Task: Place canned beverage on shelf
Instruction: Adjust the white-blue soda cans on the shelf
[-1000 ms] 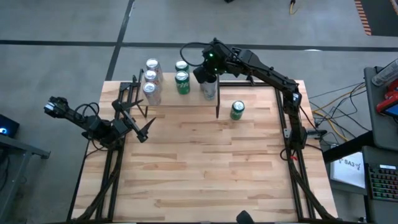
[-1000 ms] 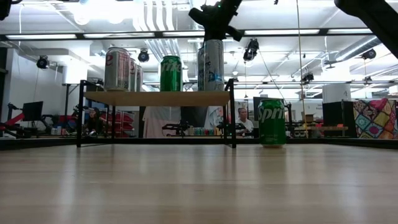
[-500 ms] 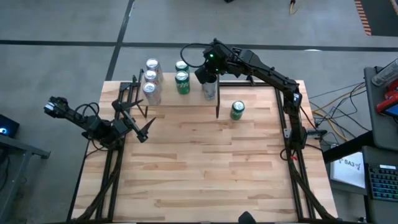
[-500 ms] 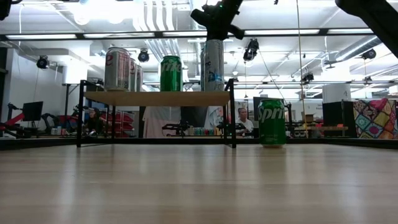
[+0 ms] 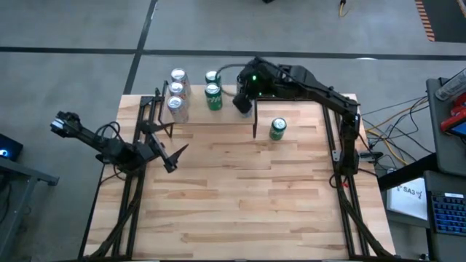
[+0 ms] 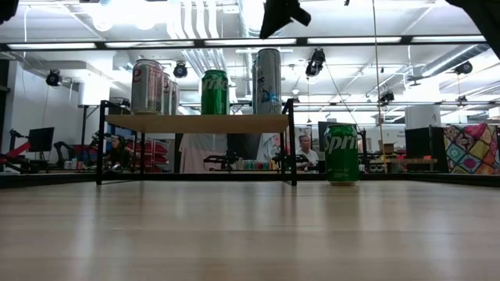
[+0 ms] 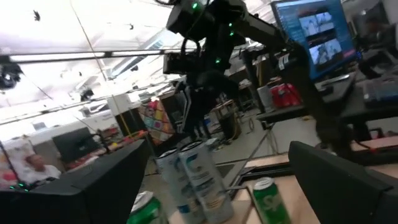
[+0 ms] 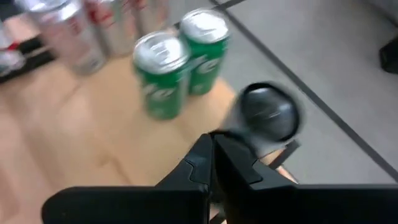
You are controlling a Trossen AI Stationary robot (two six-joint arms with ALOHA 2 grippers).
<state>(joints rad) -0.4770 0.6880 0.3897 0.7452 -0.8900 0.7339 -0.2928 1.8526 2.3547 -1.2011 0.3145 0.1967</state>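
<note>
1. Take the shelf [image 5: 211,116] as your landmark: it stands at the far side of the bench [image 5: 240,196], a light plank on thin black legs.
2. Your right pincer [image 5: 242,102] hangs just above the shelf's right end, with its fingers [image 8: 214,165] pressed together and nothing between them.
3. Right beneath that pincer, the tall silver can [image 6: 267,81] stands upright on the shelf's right end; in the low view there is a clear gap between the can's top and the pincer.
4. Two green cans [image 5: 212,94] stand upright near the middle of the shelf, one behind the other.
5. Three silver cans [image 5: 177,93] stand in a row at the shelf's left end.
6. One more green can [image 5: 277,129] stands upright on the bench, just off the shelf's right end and not on the shelf.
7. Your left pincer [image 5: 175,155] waits over the bench, off the shelf's front left corner, with its fingers spread apart and holding nothing.
8. Beyond the shelf, in the low view, you can see a person [image 6: 308,153] seated in the room behind.
</note>
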